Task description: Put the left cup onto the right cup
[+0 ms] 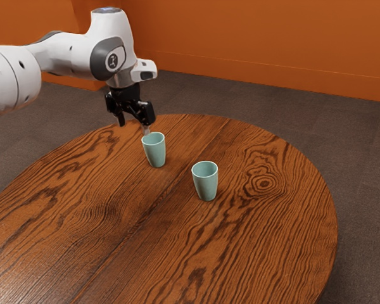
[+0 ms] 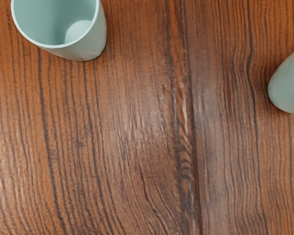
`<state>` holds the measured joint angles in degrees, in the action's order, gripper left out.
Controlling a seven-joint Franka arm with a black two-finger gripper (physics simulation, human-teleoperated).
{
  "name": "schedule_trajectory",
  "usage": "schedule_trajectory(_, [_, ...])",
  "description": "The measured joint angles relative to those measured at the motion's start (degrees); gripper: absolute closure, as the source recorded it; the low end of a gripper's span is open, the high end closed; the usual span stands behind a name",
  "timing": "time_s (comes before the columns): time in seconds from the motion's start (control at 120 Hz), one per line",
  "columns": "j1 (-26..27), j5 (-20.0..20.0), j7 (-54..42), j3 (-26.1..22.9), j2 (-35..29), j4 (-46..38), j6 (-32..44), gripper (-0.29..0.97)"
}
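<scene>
Two pale teal cups stand upright on the round wooden table (image 1: 114, 240). The left cup (image 1: 154, 149) is near the table's far side, and the right cup (image 1: 205, 180) is closer to the middle. My black gripper (image 1: 137, 124) hangs open just above and behind the left cup's rim, toward the exterior view's left, with nothing between its fingers. In the wrist view, one teal cup (image 2: 59, 24) shows its hollow inside and the side of another cup (image 2: 288, 83) shows at the edge. I cannot tell which is which.
The table's wood surface (image 2: 152, 147) lies bare under my hand. Grey carpet (image 1: 342, 126) surrounds the table and an orange wall (image 1: 272, 31) stands behind it. My white arm (image 1: 63, 54) comes in from the exterior view's upper left.
</scene>
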<state>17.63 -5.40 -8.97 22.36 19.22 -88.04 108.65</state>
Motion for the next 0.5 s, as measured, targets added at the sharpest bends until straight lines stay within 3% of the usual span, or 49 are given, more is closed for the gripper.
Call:
schedule_trajectory(0.317, [-0.2, -2.0, 0.4, -0.1, 2.2, -4.7, 9.9, 0.02])
schedule_trajectory(0.5, [-3.6, -2.0, 0.5, -2.2, 2.6, -5.0, 13.0, 0.02])
